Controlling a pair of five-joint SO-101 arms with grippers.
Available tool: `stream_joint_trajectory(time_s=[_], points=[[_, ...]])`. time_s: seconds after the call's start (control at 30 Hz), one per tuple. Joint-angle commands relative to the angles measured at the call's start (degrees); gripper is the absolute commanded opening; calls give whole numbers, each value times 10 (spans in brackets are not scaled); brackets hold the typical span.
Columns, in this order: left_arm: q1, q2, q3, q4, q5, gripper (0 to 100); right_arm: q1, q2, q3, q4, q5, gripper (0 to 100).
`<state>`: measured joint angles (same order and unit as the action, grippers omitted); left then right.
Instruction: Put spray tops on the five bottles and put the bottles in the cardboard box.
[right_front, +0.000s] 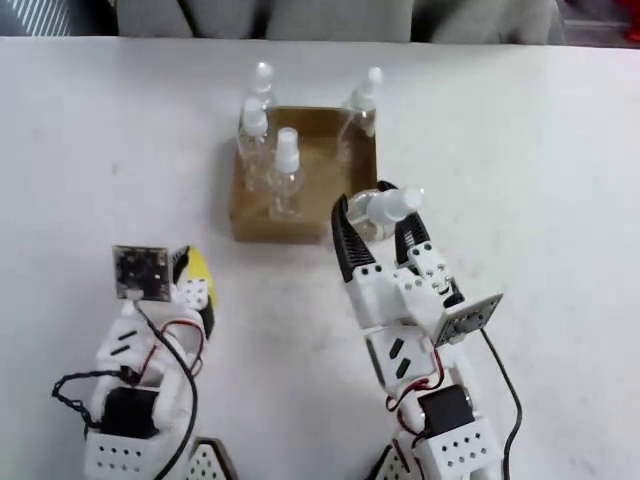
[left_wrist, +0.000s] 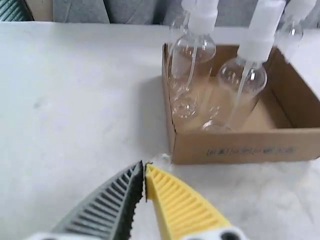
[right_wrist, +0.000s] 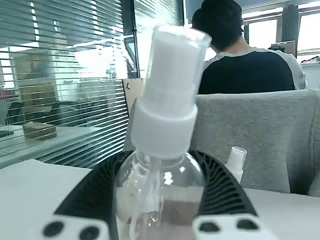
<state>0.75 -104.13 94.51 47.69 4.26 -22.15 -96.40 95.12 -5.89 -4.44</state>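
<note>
A bottle (right_wrist: 160, 192) is clamped in the right pincer (right_front: 365, 205) just beside the box's (right_front: 270, 228) near right corner, long axis near upright, spray top (right_front: 397, 203) uppermost and tilted slightly right. The left pincer (left_wrist: 144, 169) is closed on nothing over the tabletop (right_front: 520, 150). Four bottles (right_front: 286, 170) are stood upright in the box.
</note>
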Motion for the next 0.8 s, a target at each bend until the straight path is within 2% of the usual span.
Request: stream_joint_trajectory(time_s=[0.0,0.2,0.43,0.57,0.77], points=[[-5,-4,5,0,-30,20,6,4,-41,-15,15,16],[-25,-4,25,4,-33,20,9,34,-93,-15,16,16],[-33,-3,25,87,-33,20,10,235,-233,-21,16,16],[-33,-3,25,121,-33,20,10,342,-250,-109,16,16],[-31,-2,25,124,-33,20,10,505,-253,-245,16,16]])
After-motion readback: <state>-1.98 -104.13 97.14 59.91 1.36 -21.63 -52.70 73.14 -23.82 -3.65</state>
